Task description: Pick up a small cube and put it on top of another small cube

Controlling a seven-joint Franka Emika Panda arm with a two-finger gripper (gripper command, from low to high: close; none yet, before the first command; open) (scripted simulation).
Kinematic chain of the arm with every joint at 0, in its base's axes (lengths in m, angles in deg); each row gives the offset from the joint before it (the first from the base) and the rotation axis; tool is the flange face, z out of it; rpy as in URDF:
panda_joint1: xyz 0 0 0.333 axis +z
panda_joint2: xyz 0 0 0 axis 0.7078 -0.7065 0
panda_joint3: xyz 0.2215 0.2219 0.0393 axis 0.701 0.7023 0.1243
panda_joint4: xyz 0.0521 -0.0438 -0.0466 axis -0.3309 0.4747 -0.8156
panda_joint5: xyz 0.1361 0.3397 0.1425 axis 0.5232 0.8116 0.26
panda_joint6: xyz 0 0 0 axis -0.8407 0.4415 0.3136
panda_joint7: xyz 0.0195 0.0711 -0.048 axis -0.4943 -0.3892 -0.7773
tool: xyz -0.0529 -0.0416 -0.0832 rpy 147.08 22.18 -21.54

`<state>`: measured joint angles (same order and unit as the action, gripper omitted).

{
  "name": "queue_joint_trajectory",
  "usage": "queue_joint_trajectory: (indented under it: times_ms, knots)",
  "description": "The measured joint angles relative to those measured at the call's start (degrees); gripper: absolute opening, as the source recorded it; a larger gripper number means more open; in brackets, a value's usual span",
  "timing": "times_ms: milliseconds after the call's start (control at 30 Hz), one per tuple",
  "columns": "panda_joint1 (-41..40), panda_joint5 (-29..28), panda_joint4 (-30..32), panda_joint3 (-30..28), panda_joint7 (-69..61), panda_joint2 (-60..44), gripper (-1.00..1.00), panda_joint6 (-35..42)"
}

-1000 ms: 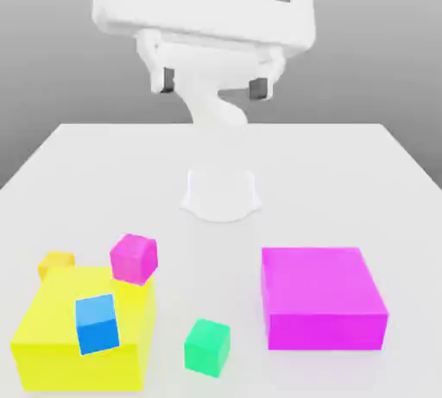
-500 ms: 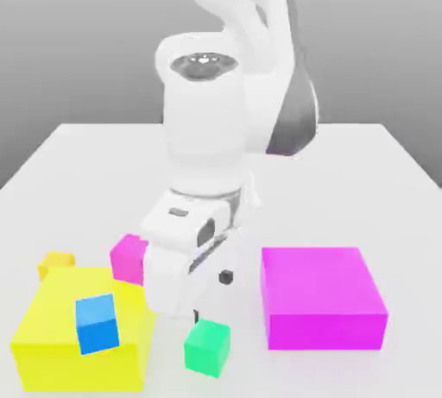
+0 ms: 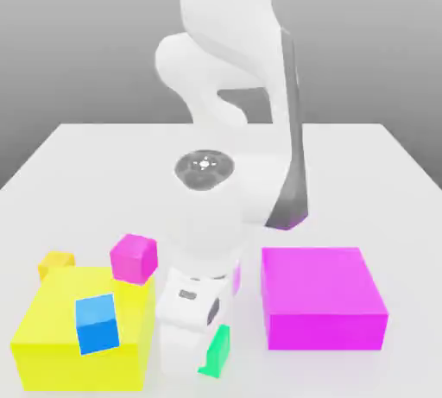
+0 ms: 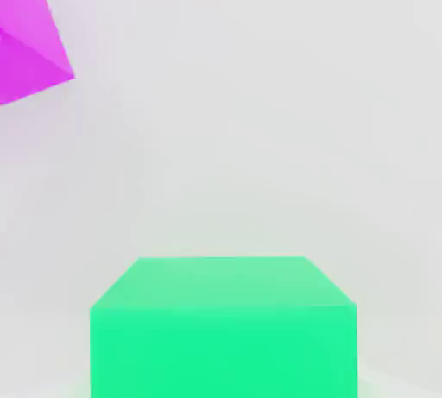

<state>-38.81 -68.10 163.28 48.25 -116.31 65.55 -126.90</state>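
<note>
A small green cube (image 3: 219,350) rests on the white table (image 3: 363,172) near its front edge, and my hand partly covers it. My gripper (image 3: 200,355) has come straight down onto it and is shut on the green cube. In the hand view the green cube (image 4: 223,327) sits close and centred. A small magenta cube (image 3: 134,257) stands to the exterior view's left of my arm. Further left, a small blue cube (image 3: 97,324) lies on top of a large yellow block (image 3: 60,362).
A large magenta block (image 3: 322,297) sits to the exterior view's right of the green cube, and its corner (image 4: 26,42) appears in the hand view. A small yellow cube (image 3: 57,262) stands behind the large yellow block. My arm's white links rise over the table's middle.
My arm swung down from high above the table to the green cube. The gripper went from open to shut around it. No cube has shifted.
</note>
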Motion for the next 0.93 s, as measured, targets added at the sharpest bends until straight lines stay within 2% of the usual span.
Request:
queue_joint_trajectory:
  times_ms: [200,633,800,833,933]
  knots:
    - [0.3,-5.8,2.4,-3.7,5.0,12.2,-1.00,9.6]
    - [-12.4,-15.6,7.9,-6.8,17.2,39.5,-1.00,31.1]
    - [-12.9,-15.4,10.8,-7.9,17.1,33.8,-1.00,22.4]
    - [-12.8,-15.2,11.3,-8.1,17.0,32.4,1.00,20.6]
    - [-12.8,-15.2,11.3,-8.1,17.0,32.4,1.00,20.6]
